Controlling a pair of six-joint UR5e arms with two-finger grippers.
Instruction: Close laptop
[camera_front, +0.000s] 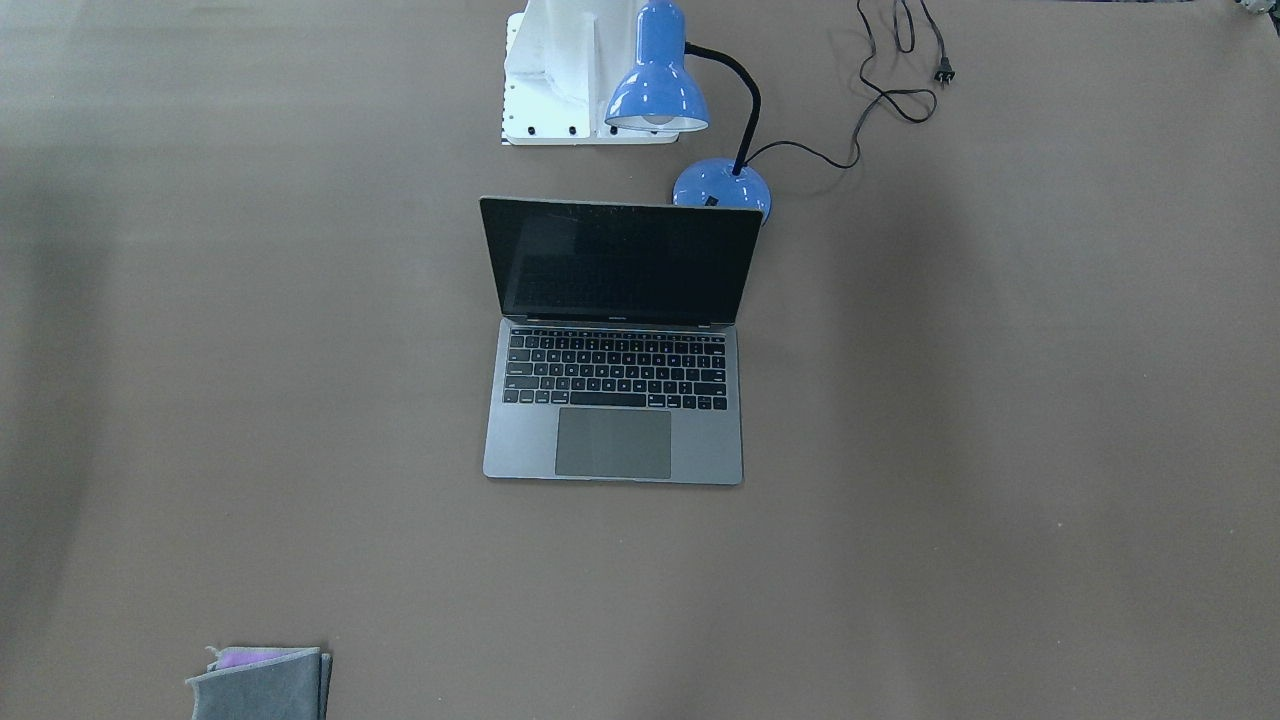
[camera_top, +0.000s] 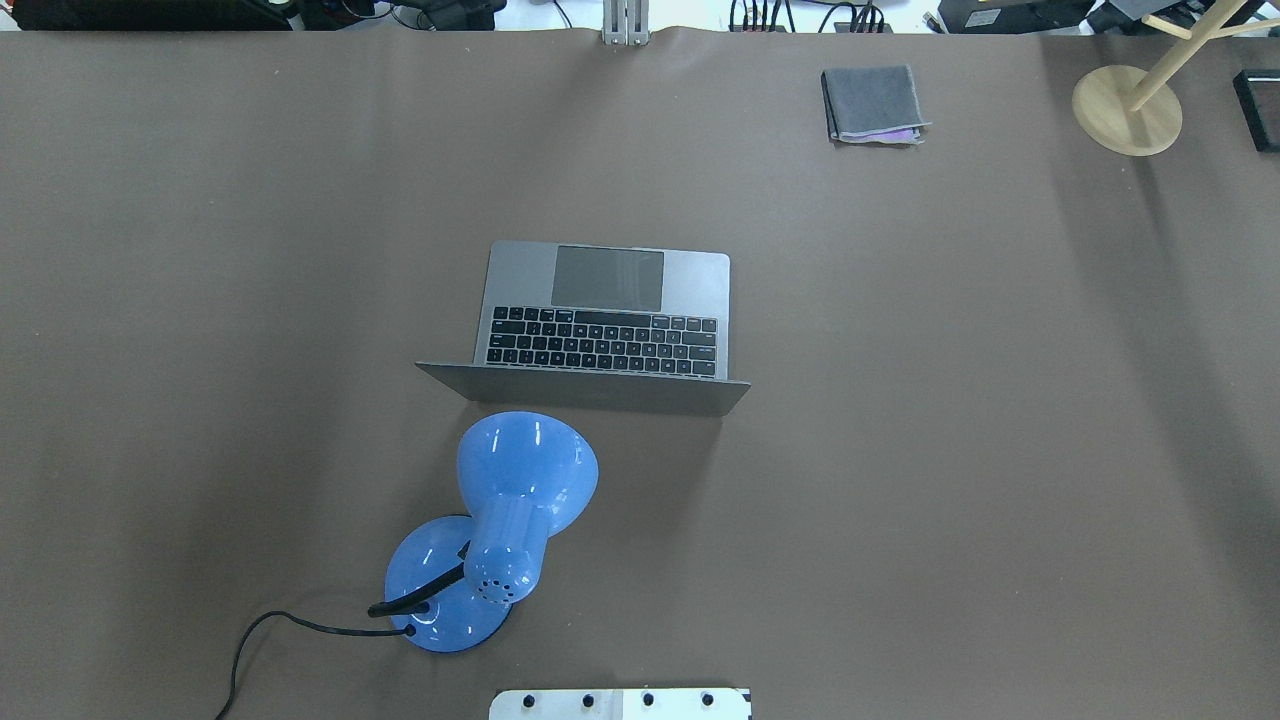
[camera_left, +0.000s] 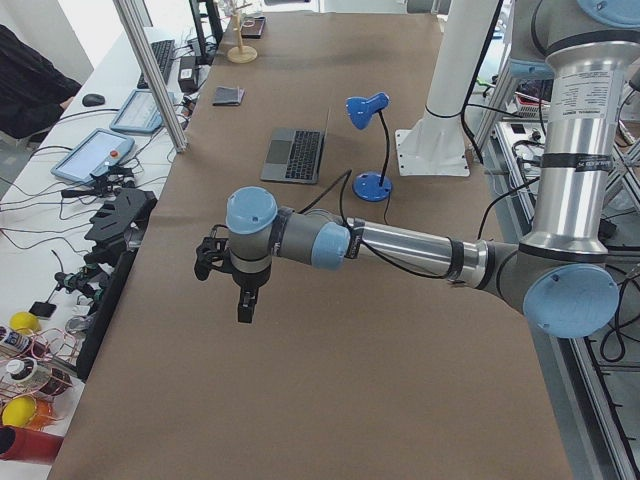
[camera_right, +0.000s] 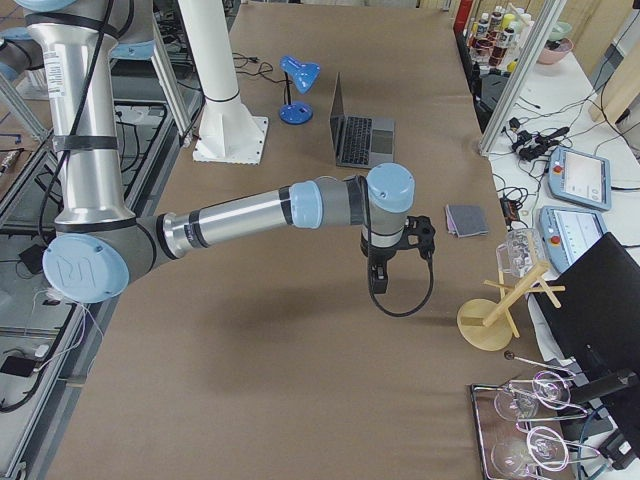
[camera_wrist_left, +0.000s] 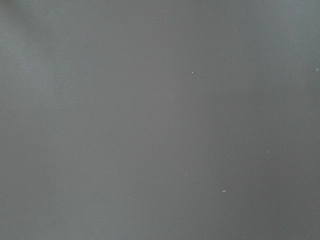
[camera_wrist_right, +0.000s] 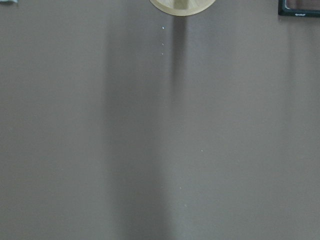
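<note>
The space-grey laptop (camera_front: 614, 400) stands open at the middle of the table, with its dark screen upright and its black keys and trackpad showing. From overhead (camera_top: 610, 320) its lid back faces the robot. My left gripper (camera_left: 245, 305) hangs over bare table, far from the laptop (camera_left: 295, 155). My right gripper (camera_right: 378, 280) hangs over bare table at the other end, also far from the laptop (camera_right: 365, 138). I cannot tell whether either gripper is open or shut. The left wrist view shows only brown table.
A blue desk lamp (camera_top: 520, 480) stands just behind the laptop lid, its cord trailing away. A folded grey cloth (camera_top: 873, 103) lies at the far side. A wooden stand (camera_top: 1127, 108) is at the far right corner. The robot's white base plate (camera_front: 560, 70) is behind the lamp.
</note>
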